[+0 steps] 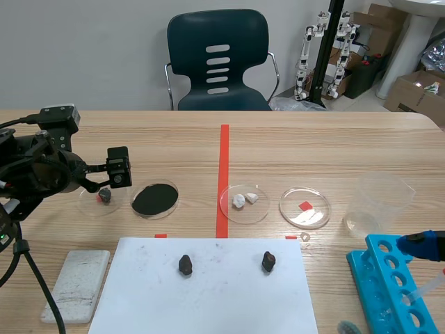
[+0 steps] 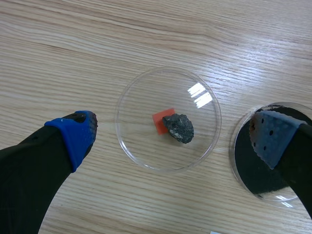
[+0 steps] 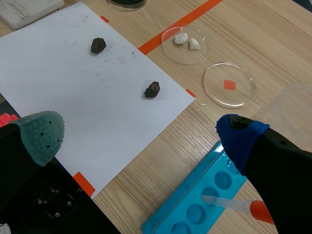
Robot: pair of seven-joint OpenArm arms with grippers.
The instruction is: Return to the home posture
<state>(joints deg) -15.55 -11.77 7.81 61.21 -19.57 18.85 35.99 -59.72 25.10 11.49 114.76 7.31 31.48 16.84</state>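
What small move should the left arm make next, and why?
Probably lift the left gripper straight up, then draw it back toward home. Its fingers stand open over the dish, and the rock lies free inside, so nothing is held. Rising first should keep the fingers off the dish.

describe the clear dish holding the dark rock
The clear round dish looks like glass or plastic, shallow with a low rim, lying flat on the wooden table. One dark rock sits near its middle, over an orange-red tape square. It lies below the open left fingers, untouched, beside a black-filled dish.
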